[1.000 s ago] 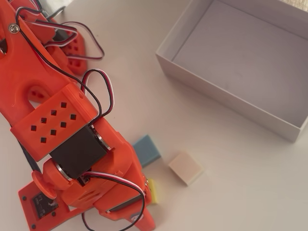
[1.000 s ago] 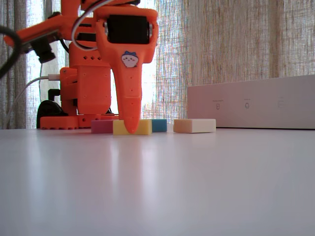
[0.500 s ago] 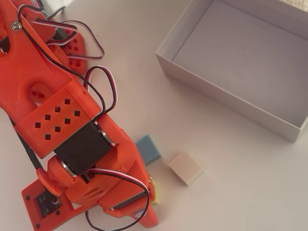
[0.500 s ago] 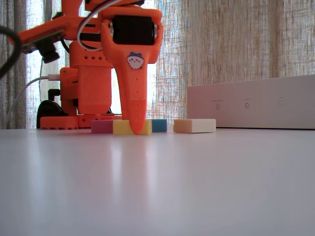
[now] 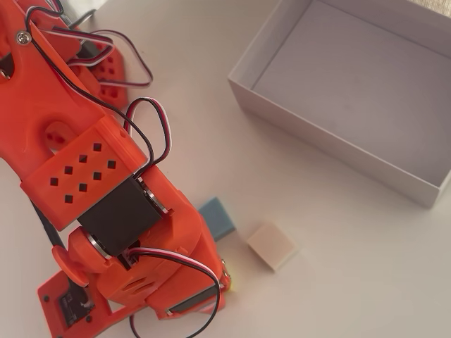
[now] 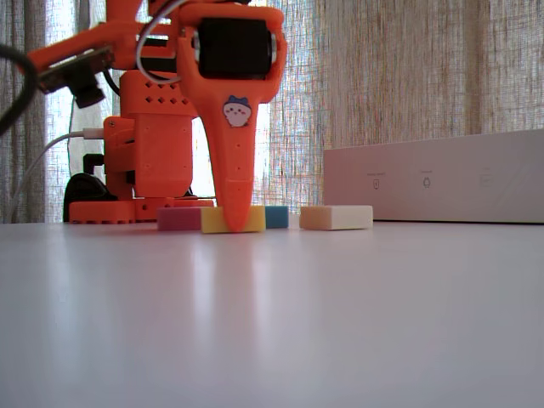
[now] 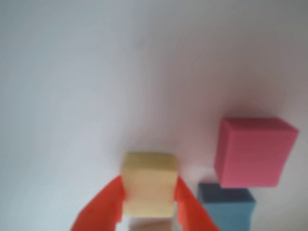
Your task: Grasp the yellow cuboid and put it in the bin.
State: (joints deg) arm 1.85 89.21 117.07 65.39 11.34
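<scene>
Grasp step. Through the wrist view I see the gripper (image 7: 147, 202) jaws pressed on both sides of the yellow cuboid (image 7: 148, 185), which sits on the table (image 6: 272, 323) beside a blue block (image 7: 226, 209). Next I'd judge: lift clear, swing to the bin (image 5: 331, 144).

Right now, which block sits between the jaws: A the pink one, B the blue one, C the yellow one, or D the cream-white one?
C: in the wrist view the orange jaws flank both sides of the yellow cuboid, while the pink block and blue block sit apart to the right.
</scene>
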